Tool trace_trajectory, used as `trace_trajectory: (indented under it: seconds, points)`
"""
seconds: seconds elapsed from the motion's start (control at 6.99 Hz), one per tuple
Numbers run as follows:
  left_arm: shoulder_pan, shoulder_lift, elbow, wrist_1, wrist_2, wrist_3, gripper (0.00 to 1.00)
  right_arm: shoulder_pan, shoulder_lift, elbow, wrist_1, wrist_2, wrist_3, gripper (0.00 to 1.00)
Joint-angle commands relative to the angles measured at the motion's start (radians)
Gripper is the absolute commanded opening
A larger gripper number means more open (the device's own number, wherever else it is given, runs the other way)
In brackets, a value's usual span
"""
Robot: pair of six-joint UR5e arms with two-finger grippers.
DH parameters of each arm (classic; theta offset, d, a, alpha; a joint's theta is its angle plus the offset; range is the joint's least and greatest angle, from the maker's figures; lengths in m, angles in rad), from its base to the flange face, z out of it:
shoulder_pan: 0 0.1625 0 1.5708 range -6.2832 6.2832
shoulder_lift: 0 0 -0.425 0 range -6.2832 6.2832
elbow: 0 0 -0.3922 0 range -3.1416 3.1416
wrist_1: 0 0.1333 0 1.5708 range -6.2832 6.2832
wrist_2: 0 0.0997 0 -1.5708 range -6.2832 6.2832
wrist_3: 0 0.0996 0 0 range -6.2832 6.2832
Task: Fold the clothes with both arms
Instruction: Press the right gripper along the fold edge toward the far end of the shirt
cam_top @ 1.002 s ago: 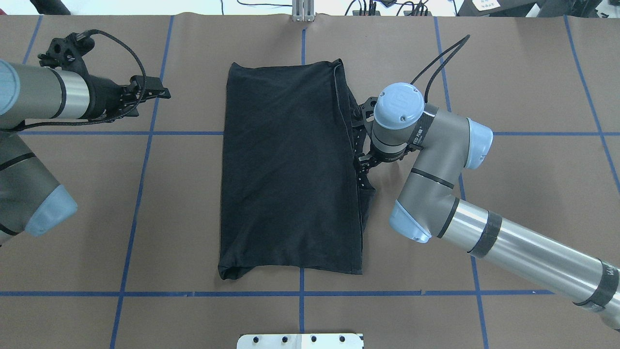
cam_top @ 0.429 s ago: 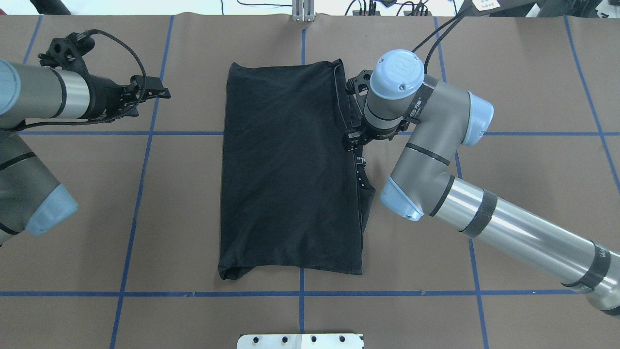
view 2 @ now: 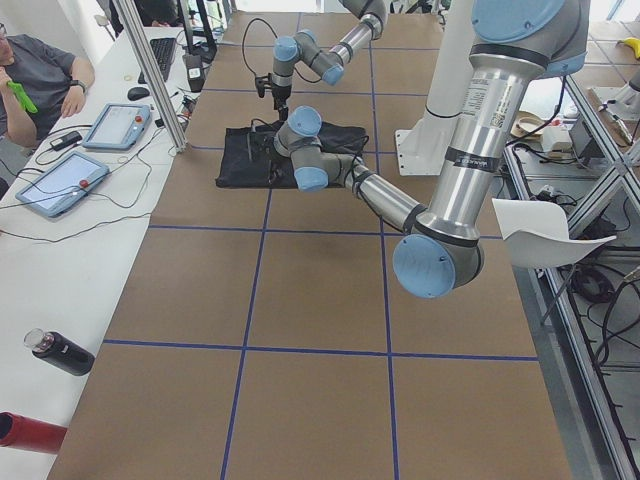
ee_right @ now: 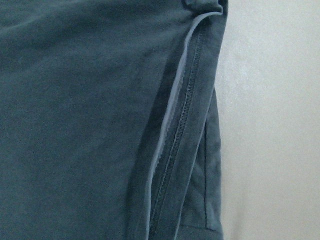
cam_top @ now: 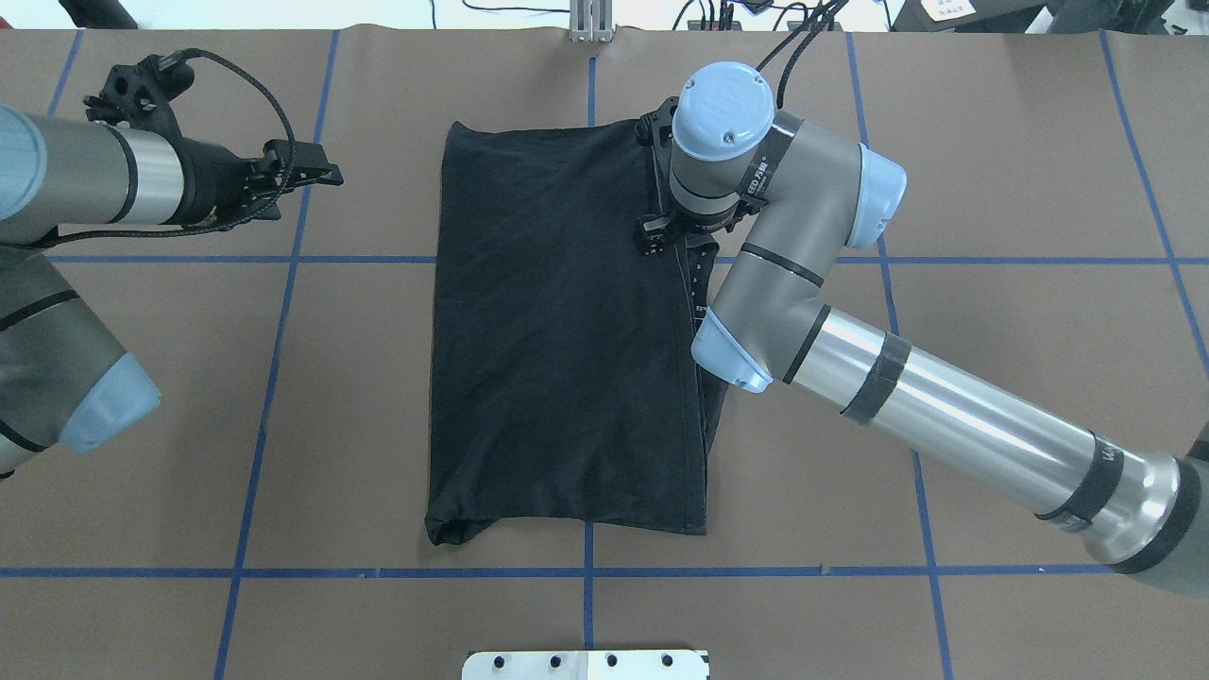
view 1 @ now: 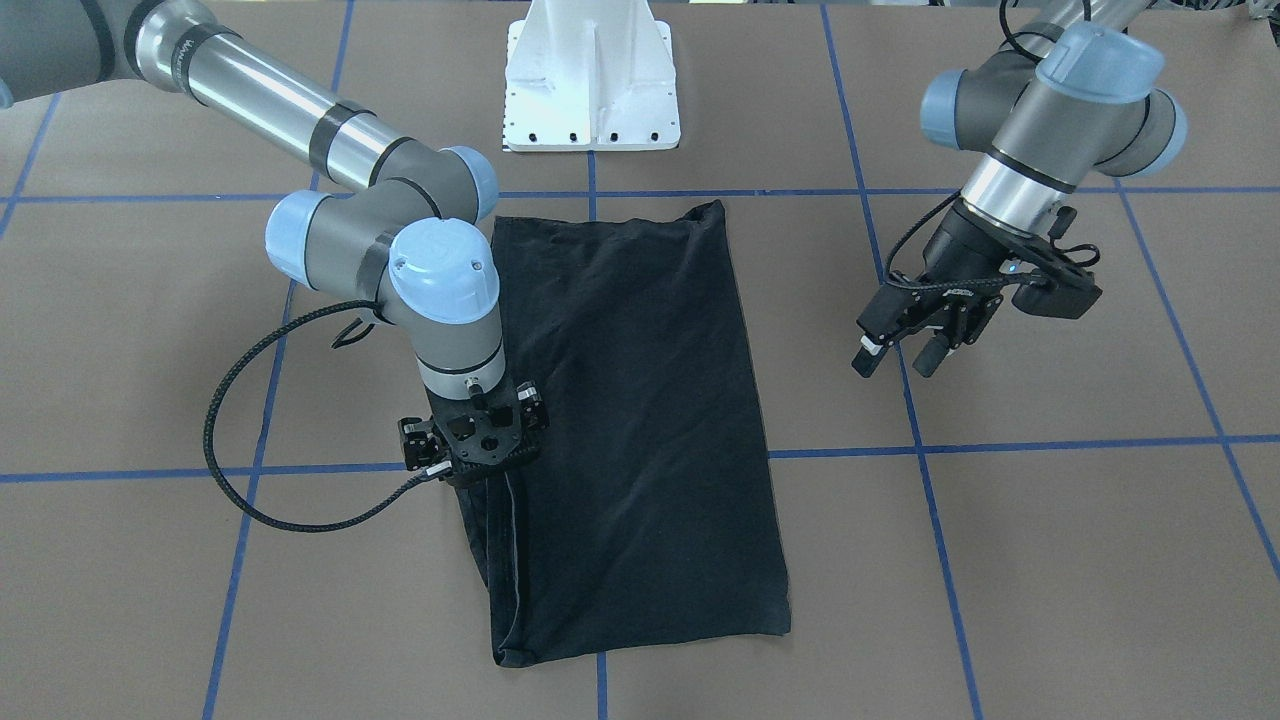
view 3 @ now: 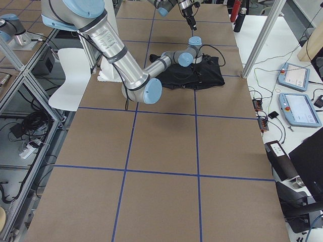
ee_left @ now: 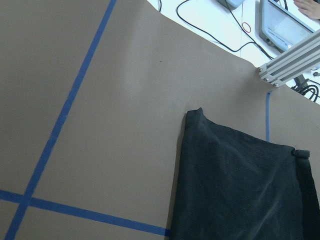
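The black T-shirt point(cam_top: 557, 349) lies folded in a long rectangle on the brown table, plain side up, and also shows in the front view point(view 1: 640, 420). My right gripper point(cam_top: 656, 236) points straight down over the shirt's right edge near the far end point(view 1: 478, 468). Its fingers are hidden under the wrist, so I cannot tell if it is open or shut. The right wrist view shows the stitched hem and folded layers point(ee_right: 175, 145) close up. My left gripper point(view 1: 895, 362) is open and empty, hovering above bare table left of the shirt point(cam_top: 316, 175).
The white pedestal base point(view 1: 590, 80) stands at the near edge. Blue tape lines point(cam_top: 274, 359) grid the table. An aluminium post point(cam_top: 592, 24) is at the far edge. Tablets point(view 2: 60, 180) and bottles point(view 2: 60, 352) lie on a side table by a seated operator.
My right arm has slid along the shirt's right edge toward the far end and a little inward over the cloth. The left gripper shifted slightly. The shirt lies as before.
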State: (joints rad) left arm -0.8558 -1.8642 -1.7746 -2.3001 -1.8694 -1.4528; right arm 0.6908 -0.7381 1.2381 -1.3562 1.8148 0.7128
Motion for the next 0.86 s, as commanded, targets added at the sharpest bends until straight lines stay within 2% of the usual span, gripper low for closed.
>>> trace_trajectory:
  seconds: [0.0,0.29,0.72]
  points:
    - [0.0,-0.004,-0.011,-0.004,0.012,0.002,1.0,0.0,0.049,-0.08,0.069,-0.015,0.008,1.0]
    - [0.0,-0.026,-0.012,-0.004,0.013,0.002,1.0,0.0,0.109,-0.155,0.077,-0.029,0.008,1.0]
    - [0.003,-0.038,-0.009,-0.002,0.013,0.0,1.0,0.019,0.097,-0.199,0.077,-0.035,-0.001,1.0]
